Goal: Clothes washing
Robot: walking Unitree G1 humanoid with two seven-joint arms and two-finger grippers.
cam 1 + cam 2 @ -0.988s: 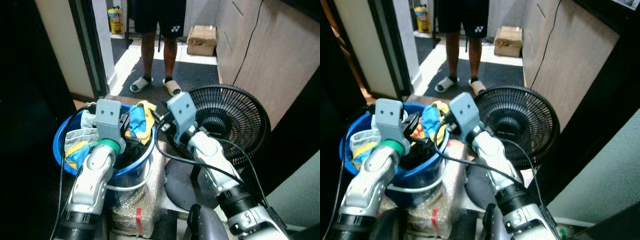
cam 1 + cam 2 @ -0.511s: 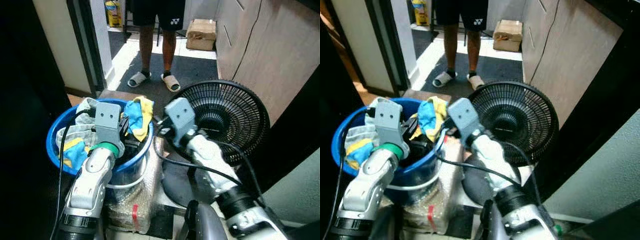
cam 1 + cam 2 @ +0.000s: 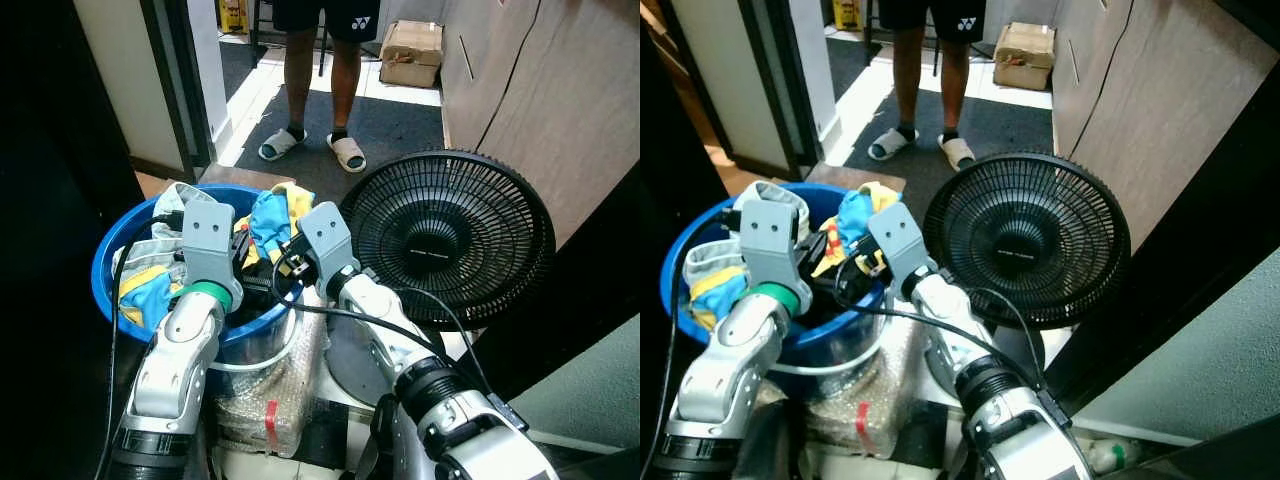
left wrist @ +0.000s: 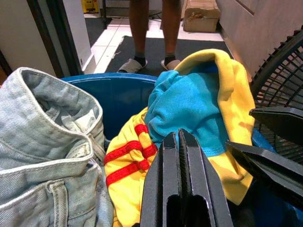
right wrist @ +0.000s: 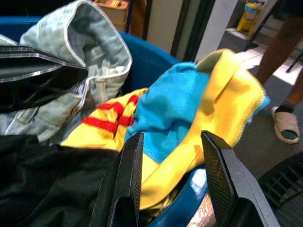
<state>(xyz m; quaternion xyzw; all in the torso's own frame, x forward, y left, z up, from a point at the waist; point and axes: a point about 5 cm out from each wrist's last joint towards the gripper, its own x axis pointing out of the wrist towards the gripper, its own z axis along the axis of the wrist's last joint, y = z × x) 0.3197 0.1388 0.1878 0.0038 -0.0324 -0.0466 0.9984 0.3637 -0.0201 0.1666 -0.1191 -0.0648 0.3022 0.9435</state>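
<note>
Where the dark doorway wall gives way on the left, a blue basin (image 3: pixel 108 262) sits on a bubble-wrapped bundle (image 3: pixel 270 400) and holds the laundry. At its left side lies a pale denim garment (image 4: pixel 45 137), its waistband standing up, with a blue-and-yellow piece (image 3: pixel 145 290) below it at the left rim. The left tool (image 4: pixel 182 187) hangs over the middle of the basin with its two black fingers pressed together, holding nothing; just past their tips lies the yellow-and-blue garment (image 4: pixel 199 104) (yellow with red stripes on one fold, a turquoise panel bunched on top), draped up over the basin's far right rim. Dark clothing (image 5: pixel 42 189) fills the basin below both tools. The right tool (image 5: pixel 173 184) reaches in from the basin's right rim, its fingers spread apart and empty, the same yellow-and-blue garment lying just beyond and between them. To the right of the basin stands a black fan (image 3: pixel 447 238), its round grille tilted upward, close beside the right arm. On the floor beyond, a person in sandals (image 3: pixel 312 60) stands on a dark mat, a cardboard box (image 3: pixel 413 52) to their right.
</note>
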